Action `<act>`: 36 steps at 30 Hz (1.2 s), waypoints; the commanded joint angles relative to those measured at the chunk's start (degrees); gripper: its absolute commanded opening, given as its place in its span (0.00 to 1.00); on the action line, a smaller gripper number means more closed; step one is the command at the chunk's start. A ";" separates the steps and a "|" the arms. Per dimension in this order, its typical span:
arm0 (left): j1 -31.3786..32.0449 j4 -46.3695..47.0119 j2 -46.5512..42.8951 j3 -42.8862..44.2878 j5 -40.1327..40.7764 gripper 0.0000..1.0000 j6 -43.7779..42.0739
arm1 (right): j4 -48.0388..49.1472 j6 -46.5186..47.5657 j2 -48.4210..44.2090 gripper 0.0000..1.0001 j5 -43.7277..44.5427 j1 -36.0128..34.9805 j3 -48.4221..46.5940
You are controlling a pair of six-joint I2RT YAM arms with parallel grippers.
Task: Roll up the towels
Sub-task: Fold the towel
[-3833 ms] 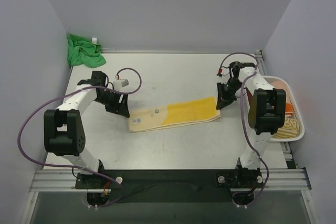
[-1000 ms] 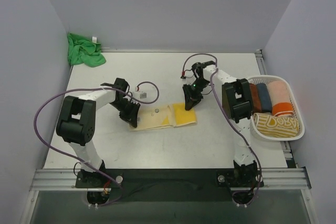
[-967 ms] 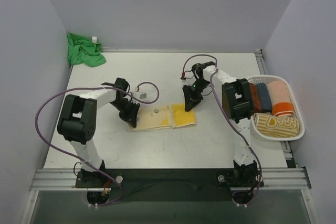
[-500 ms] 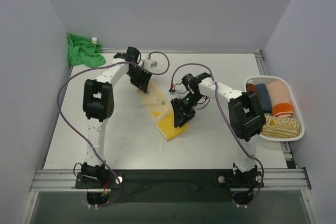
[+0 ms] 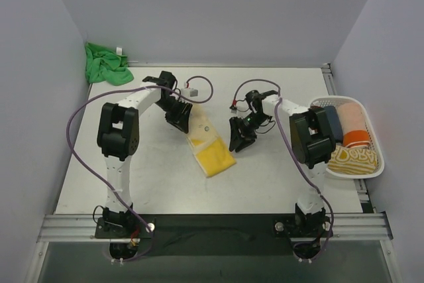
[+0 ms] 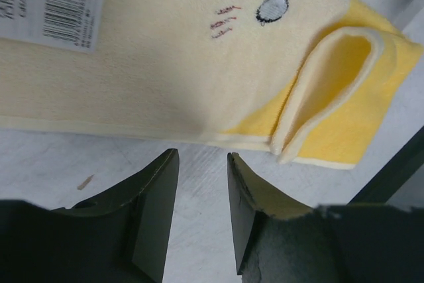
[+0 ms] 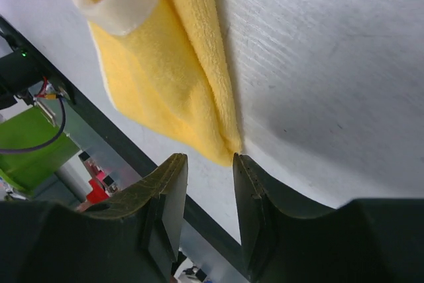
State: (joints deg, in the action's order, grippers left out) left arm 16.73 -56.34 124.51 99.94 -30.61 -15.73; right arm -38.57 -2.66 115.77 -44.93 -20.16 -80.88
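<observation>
The pale yellow towel (image 5: 209,147) lies folded on the table, running diagonally from far left to near right. A white label and a small embroidered mark show on it in the left wrist view (image 6: 165,64). A loose fold stands open at its yellow end (image 6: 331,91). My left gripper (image 5: 180,117) is open and empty at the towel's far end, jaws over bare table (image 6: 202,157). My right gripper (image 5: 238,138) is open and empty just right of the towel, whose yellow corner (image 7: 165,77) lies just ahead of its jaws (image 7: 209,158). The green towel (image 5: 105,63) lies crumpled in the far left corner.
A white slatted basket (image 5: 377,171) at the right edge holds several rolled towels. The walls close in on the left, back and right. A black strip and metal rail run along the near edge (image 5: 212,226).
The yellow towel went from lying across the table to diagonal. In the last half second my right gripper drew back right off the towel and the left gripper shifted slightly nearer.
</observation>
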 commanded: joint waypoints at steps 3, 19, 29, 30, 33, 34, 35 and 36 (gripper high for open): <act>0.49 5.70 -2.52 -2.38 -6.56 0.43 4.38 | 0.68 -1.12 2.18 0.32 -2.53 -2.77 3.36; 0.76 7.64 3.63 1.22 -4.02 0.31 6.14 | 7.10 -5.95 -1.77 0.00 -5.17 -7.26 14.26; 0.41 7.56 6.89 0.61 -2.26 0.23 6.94 | 12.11 -9.47 -6.26 0.00 -7.01 -6.55 20.06; 0.41 7.56 6.98 0.78 -2.17 0.23 7.02 | 12.02 -9.39 -6.17 0.00 -7.10 -6.73 19.80; 0.41 7.30 6.80 0.87 -2.61 0.22 6.33 | 11.06 -8.86 -6.86 0.09 -7.11 -5.77 18.48; 0.49 7.29 6.71 0.78 -2.52 0.22 6.23 | 10.88 -9.03 -7.74 0.11 -6.93 -5.16 17.26; 0.58 7.21 6.45 0.69 -2.44 0.23 6.06 | 10.88 -9.03 -8.36 0.18 -6.84 -4.63 16.47; 0.58 7.12 6.27 0.52 -2.52 0.23 5.54 | 10.79 -9.29 -8.97 0.23 -6.32 -3.84 15.76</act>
State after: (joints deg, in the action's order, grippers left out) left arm 17.10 -49.76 129.67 99.48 -35.20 -8.29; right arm -26.09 -11.68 111.74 -50.85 -25.96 -61.69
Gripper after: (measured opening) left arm 0.226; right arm 0.200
